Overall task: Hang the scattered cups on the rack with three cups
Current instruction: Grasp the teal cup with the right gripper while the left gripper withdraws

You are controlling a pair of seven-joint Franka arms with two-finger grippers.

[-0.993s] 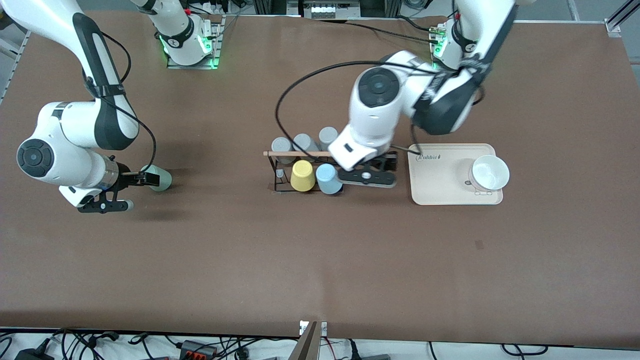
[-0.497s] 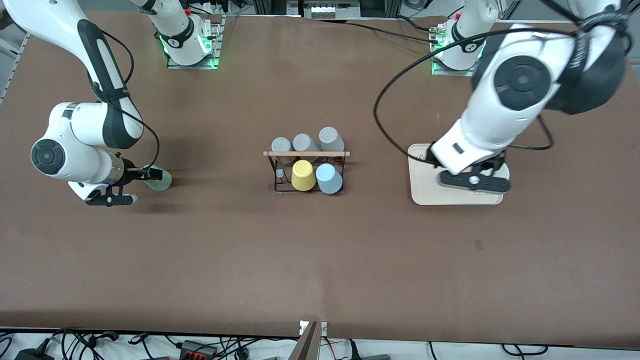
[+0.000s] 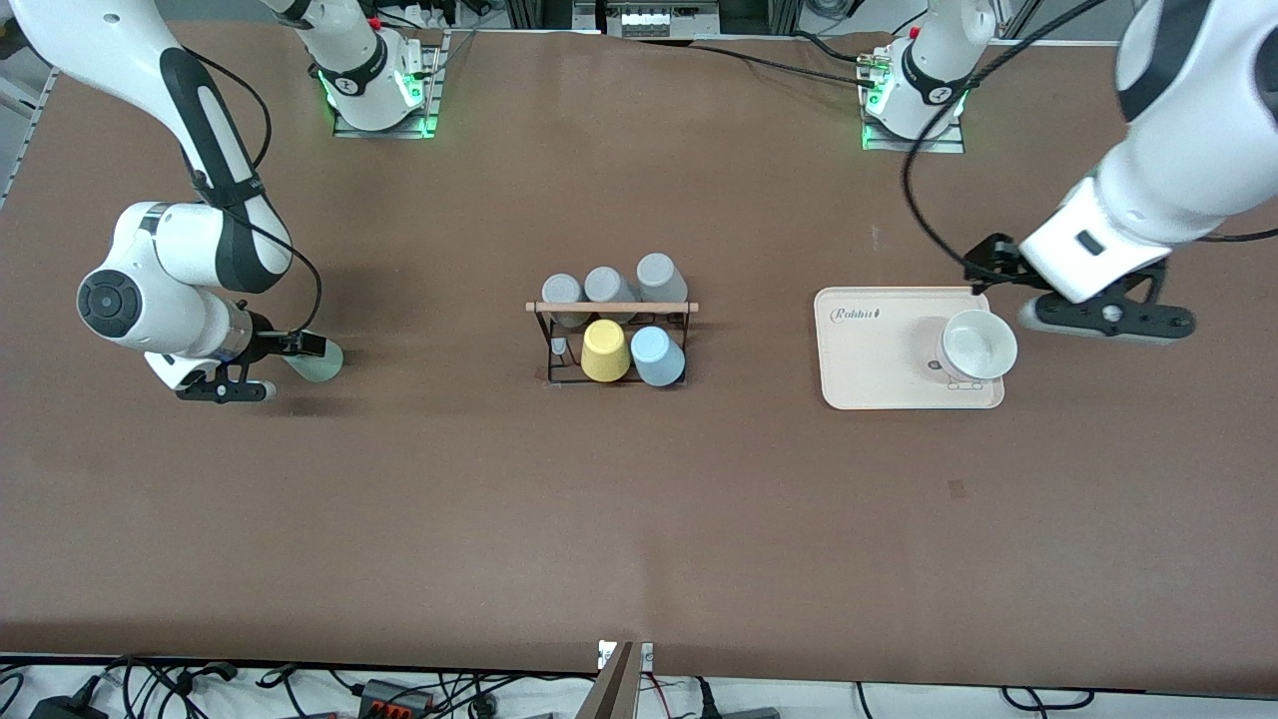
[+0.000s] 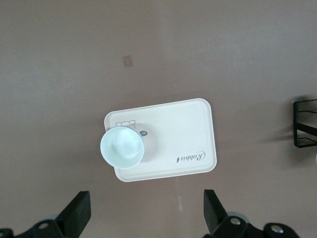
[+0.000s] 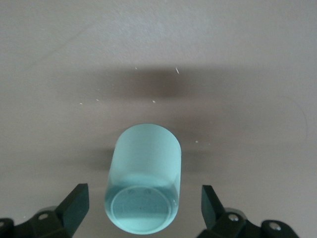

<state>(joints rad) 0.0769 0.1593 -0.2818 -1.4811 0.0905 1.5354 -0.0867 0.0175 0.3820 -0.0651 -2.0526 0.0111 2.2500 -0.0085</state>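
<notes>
— Across the front view, what differs from half a second ago?

— The left gripper (image 3: 1110, 322) has left the beige plastic tray (image 3: 879, 359) and now hangs over bare table just beside the tray's corner, toward the left arm's end. The right gripper (image 3: 262, 367) has crept a little nearer the pale mint green tapered plastic cup (image 3: 318, 361), which has stayed standing toward the right arm's end.

— And the containers?

— The tray holds a white round bowl (image 3: 976, 346), nothing in it. The small black wire rack (image 3: 611, 340) with its light wooden rod carries three grey cups (image 3: 609, 286) on its farther row, and a yellow cup (image 3: 604, 351) beside the light blue tapered plastic cup (image 3: 658, 357) on the nearer row.

— From the left wrist view?

— The left gripper's fingers (image 4: 77, 213) are spread wide with nothing between them; the tray and bowl lie below.

— The right wrist view?

— The right gripper's fingers (image 5: 74, 206) stand wide on either side of the mint cup's base end, not touching it.
</notes>
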